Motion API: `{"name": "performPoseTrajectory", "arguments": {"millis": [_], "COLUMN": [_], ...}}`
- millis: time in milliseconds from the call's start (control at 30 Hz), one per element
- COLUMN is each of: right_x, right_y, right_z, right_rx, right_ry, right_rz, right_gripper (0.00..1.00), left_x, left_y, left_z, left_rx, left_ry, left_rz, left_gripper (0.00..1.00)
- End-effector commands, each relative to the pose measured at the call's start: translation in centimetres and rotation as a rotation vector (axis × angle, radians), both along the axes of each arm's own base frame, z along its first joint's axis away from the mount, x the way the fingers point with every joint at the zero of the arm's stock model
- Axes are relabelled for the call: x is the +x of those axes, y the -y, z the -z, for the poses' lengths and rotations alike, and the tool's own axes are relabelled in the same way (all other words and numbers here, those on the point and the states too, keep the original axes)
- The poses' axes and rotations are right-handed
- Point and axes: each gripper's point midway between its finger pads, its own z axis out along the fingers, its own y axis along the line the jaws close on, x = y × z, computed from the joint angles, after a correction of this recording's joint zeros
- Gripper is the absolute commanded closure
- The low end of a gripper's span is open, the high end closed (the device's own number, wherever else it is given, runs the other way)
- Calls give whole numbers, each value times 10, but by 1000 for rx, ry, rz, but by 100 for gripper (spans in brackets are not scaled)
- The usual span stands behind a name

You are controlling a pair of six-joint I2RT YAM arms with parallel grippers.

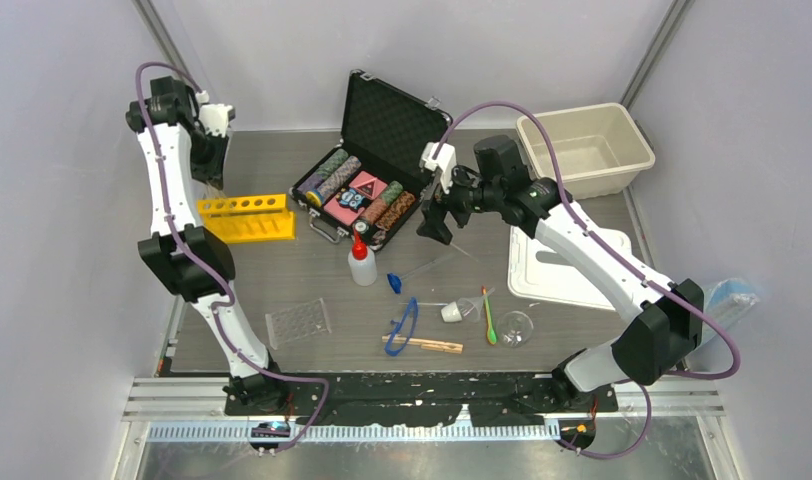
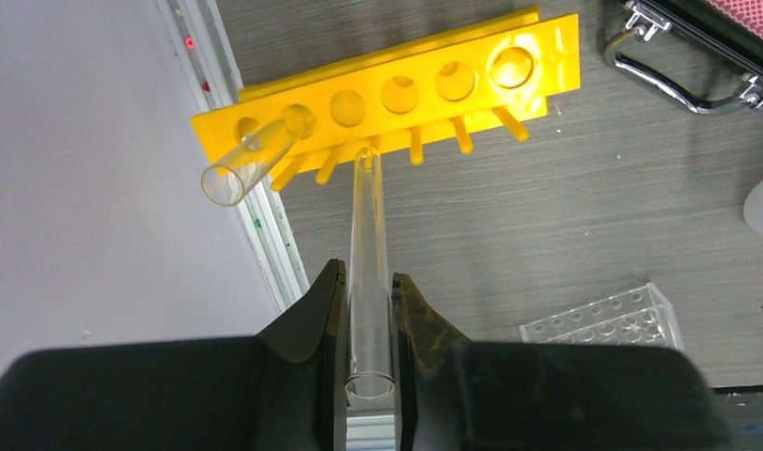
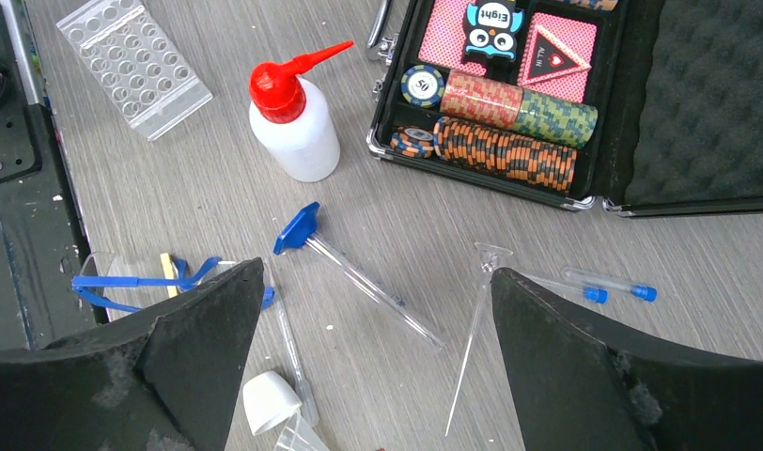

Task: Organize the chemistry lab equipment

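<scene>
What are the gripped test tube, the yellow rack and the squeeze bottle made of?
Test tube in the left gripper: clear and glossy, the rack shows through its wall; glass or clear plastic, can't tell.
Yellow tube rack: opaque moulded plastic by its look, smooth with a slight sheen.
Squeeze bottle: milky white, matte, probably soft plastic; its red cap looks like glossier plastic.

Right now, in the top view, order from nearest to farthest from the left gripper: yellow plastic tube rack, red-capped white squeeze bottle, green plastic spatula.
1. Yellow plastic tube rack, beside the left gripper.
2. Red-capped white squeeze bottle, centre.
3. Green plastic spatula, right of centre.
</scene>
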Motion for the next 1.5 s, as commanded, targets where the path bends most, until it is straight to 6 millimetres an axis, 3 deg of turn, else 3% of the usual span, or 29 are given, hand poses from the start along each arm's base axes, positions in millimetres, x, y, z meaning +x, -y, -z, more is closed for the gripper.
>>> {"name": "performPoseTrajectory", "arguments": {"millis": [0,333,633,1100,1467], "right_x": [-2,-1,2,6,7], "right_y": [-1,3,3,-2,-8], "right_z": [-1,4,7,10,13], "right_rx": [18,16,11,7,10], "right_ry": [-8,-29,-43,-75,-118], "right_rz": [-25,-14,-2,-10,-29], "right_gripper": [5,5,5,5,5], "left_x": [17,35,36,47,55], "left_y": [-11,-18,-11,-21,-22], "left_z": [4,11,29,67,83], "left_rx": [38,54,10,25,20], "left_ry": [43,71,30,-28,-59], "left_rz": [-10,-18,2,2,41], "left_gripper": [100,100,100,97,93]}}
